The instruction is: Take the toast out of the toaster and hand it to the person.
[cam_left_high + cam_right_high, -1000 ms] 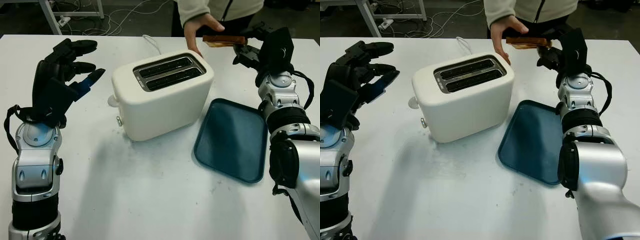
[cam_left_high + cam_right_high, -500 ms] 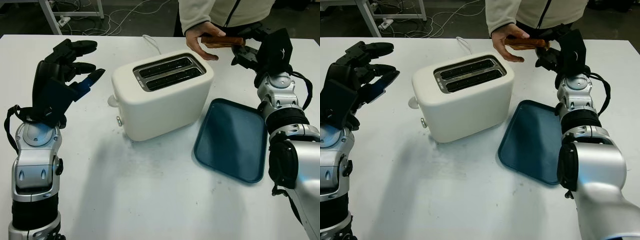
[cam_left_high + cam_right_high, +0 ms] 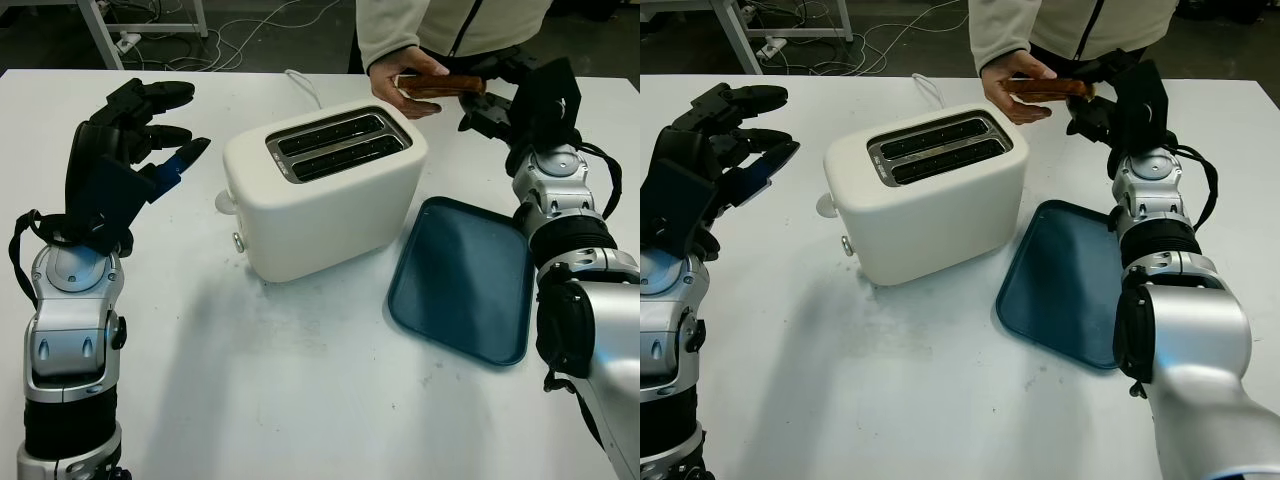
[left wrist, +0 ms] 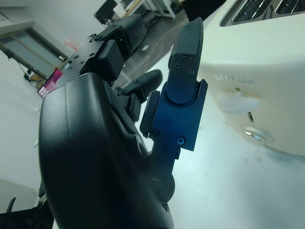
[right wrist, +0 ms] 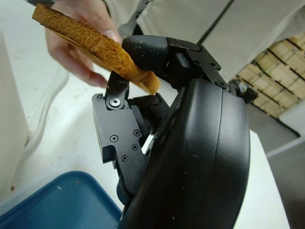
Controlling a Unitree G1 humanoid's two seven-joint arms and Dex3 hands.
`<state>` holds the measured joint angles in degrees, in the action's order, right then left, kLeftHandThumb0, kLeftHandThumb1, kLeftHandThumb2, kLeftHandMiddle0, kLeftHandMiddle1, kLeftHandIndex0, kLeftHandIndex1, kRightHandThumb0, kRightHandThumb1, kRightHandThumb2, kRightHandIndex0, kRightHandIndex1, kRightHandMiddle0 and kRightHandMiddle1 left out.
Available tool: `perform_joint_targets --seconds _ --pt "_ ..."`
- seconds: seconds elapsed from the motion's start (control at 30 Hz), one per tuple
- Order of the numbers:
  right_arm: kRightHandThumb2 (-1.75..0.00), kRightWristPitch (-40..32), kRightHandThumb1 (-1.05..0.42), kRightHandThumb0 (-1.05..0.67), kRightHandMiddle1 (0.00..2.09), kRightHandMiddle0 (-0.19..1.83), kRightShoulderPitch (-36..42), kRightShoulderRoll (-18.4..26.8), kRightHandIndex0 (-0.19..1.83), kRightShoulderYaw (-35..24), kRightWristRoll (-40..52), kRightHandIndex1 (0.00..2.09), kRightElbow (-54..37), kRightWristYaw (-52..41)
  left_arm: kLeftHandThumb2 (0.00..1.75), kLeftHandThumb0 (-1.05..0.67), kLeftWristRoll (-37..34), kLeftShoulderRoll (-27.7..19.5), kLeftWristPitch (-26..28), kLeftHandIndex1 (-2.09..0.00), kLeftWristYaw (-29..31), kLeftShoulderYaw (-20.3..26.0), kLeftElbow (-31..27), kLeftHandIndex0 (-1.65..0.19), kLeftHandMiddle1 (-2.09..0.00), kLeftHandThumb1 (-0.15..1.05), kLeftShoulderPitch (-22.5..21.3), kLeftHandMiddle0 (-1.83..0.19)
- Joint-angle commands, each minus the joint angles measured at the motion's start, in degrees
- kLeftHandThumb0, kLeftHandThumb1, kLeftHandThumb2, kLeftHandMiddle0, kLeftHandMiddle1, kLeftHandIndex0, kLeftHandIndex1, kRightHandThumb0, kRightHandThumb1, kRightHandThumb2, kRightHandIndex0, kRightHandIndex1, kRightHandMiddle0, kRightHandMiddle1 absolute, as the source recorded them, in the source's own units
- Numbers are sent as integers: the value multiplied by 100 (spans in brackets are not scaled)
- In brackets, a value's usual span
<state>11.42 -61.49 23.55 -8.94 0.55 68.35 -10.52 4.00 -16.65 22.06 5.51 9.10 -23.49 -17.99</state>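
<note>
**Toast at the handover, both sides holding**

The white counter (image 3: 300, 400) fills most of the head views, with dark floor, loose cables and a metal frame leg along the upper edge. The white toaster (image 3: 325, 190) sits in the middle, both slots dark and unfilled, and a blue tray (image 3: 465, 280) lies just beside it at centre right.

A person in a pale jacket stands at the upper right. The person's hand (image 3: 405, 75) is closed round one end of the toast (image 3: 440, 85), which is up off the counter, beyond the toaster. The right hand (image 5: 138, 76) pinches the other end, fingers closed on the slice from above and below.

To do this step well, the right hand should probably hold level and steady, then loosen its fingers only once the person plainly bears the slice, and draw back towards the tray side rather than across the toaster. Letting go early risks a drop; pulling could tear the bread.

The left hand (image 3: 125, 145) is open, raised at the left of the frame, well apart from the toaster.
</note>
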Motion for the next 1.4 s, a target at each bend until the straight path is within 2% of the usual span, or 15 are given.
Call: perform_joint_targets --seconds 0.0,0.07,0.1,0.13,0.17,0.23,0.3,0.43,0.53,0.67,0.83,1.0,1.1,1.2,1.37 --pt "-55 232 -92 -14 175 46 109 135 75 56 -66 175 133 -306 6 -48 33 -39 -32 -57 -18 -31 2 -44 -94 92 -61 -39" --pt "-52 332 -92 -19 175 51 155 172 79 71 -74 175 176 -454 6 -48 15 -28 0 -57 -12 -30 -16 -44 -94 92 -64 -38" --pt "-41 388 -92 -34 164 54 176 177 74 79 -75 170 170 -489 6 -48 3 -24 -4 -57 -8 -25 -16 -44 -94 92 -63 -38" --pt "-30 462 -92 -55 128 55 205 196 66 109 -78 140 132 -627 6 -48 6 -20 6 -57 -14 -25 -22 -44 -94 92 -60 -38" --pt "-27 484 -92 -68 92 55 222 213 57 134 -79 108 93 -755 6 -48 14 -21 11 -57 -21 -26 -25 -44 -94 92 -57 -38" --pt "-25 526 -92 -79 30 47 254 266 37 209 -119 50 40 -990 6 -49 35 -27 4 -57 -31 -30 -22 -44 -94 92 -50 -38" --pt "-24 627 -92 -83 6 27 307 337 15 271 -150 21 -1 -1208 6 -49 38 -29 11 -57 -30 -31 -26 -44 -93 92 -43 -38" --pt "-21 733 -92 -87 0 3 436 432 1 353 -261 1 -217 -1243 6 -48 -16 1 17 -57 -12 -1 -18 -44 -93 92 -39 -37" --pt "-22 936 -92 -91 0 0 596 547 0 512 -515 0 -459 -948 6 -49 -19 12 5 -57 -25 6 -8 -44 -94 92 -24 -37" --pt "-13 986 -92 -93 0 0 911 589 0 372 -373 0 -895 -829 6 -49 -44 8 87 -57 -21 31 -75 -43 -94 92 27 -37" --pt "-13 904 -92 -83 0 0 2233 651 0 110 -337 0 -2598 -245 6 -49 -109 92 206 -56 -55 149 -246 -44 -92 92 170 -39" --pt "-6 -31 -92 -59 3 6 4290 -248 4 -417 691 2 -5796 172 7 -53 -404 186 -66 -53 41 419 -401 -42 -90 92 561 -38" --pt "-9 -292 -92 -48 10 24 5545 -869 24 -308 839 11 -7502 557 8 -56 -537 304 -347 -48 51 520 -529 -45 -83 92 916 -41" --pt "-16 -401 -92 -32 11 32 6550 -1366 31 24 974 13 -8567 649 9 -57 -649 532 -712 -47 60 489 -605 -47 -83 92 1299 -43" --pt "-22 -743 -92 -33 8 33 7634 -1899 31 618 861 10 -9584 766 10 -58 -805 871 -1287 -49 4 371 -587 -48 -87 92 1953 -44"
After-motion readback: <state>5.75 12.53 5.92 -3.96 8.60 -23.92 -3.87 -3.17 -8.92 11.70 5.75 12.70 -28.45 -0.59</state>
